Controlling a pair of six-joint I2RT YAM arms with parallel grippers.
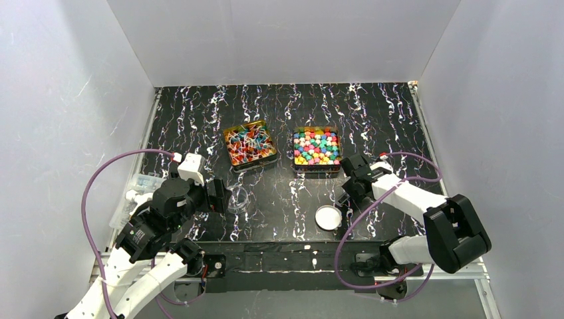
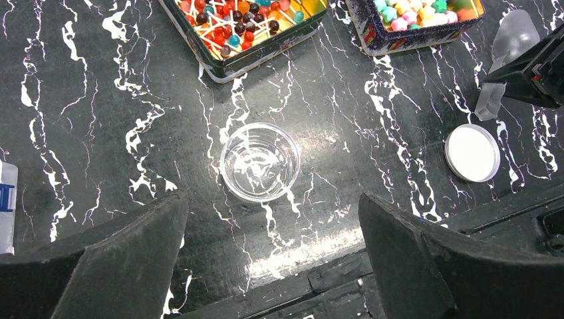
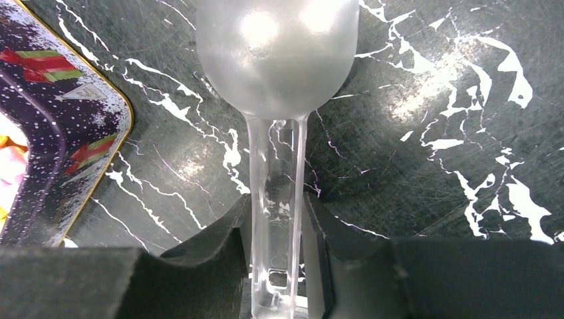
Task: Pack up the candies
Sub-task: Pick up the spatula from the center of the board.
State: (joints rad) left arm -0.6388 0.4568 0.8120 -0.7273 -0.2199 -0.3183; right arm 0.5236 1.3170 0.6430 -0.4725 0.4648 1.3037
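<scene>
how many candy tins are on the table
2. The left tin sits near the back, holding lollipops. The right tin stands beside it, holding star-shaped sweets. None looks hidden.

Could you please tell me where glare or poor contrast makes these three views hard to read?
Top external: even light, yet the clear cup almost vanishes against the marbled table. Left wrist: lamp glare smears the table just below the cup. Right wrist: bright highlights on the scoop bowl, and the right gripper holding it is dark and close.
</scene>
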